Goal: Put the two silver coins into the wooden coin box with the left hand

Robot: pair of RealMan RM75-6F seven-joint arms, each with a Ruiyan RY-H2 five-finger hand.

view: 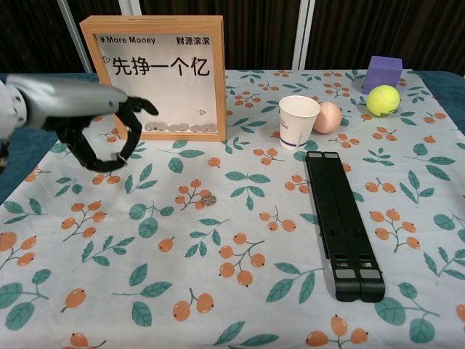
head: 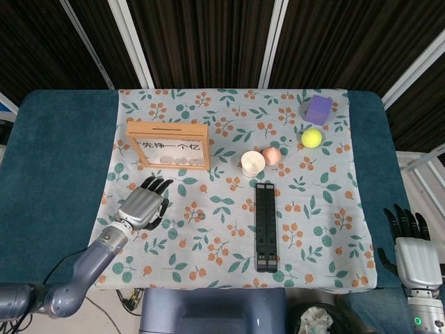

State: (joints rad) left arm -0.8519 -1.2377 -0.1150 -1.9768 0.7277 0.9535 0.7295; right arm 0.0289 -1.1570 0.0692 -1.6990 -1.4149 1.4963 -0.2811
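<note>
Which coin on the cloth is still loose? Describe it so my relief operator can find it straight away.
Start at the wooden coin box at the back left of the floral tablecloth. Come toward the robot from its right corner: the silver coin lies flat among orange berry prints, left of the black folding stand. It is grey and metallic, not printed.

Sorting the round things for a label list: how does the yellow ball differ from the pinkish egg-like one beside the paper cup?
The tennis ball is yellow-green; the egg-like ball is pale pink. The tennis ball lies by the purple block; the egg-like ball sits against the paper cup. Both rest on the floral cloth.
</note>
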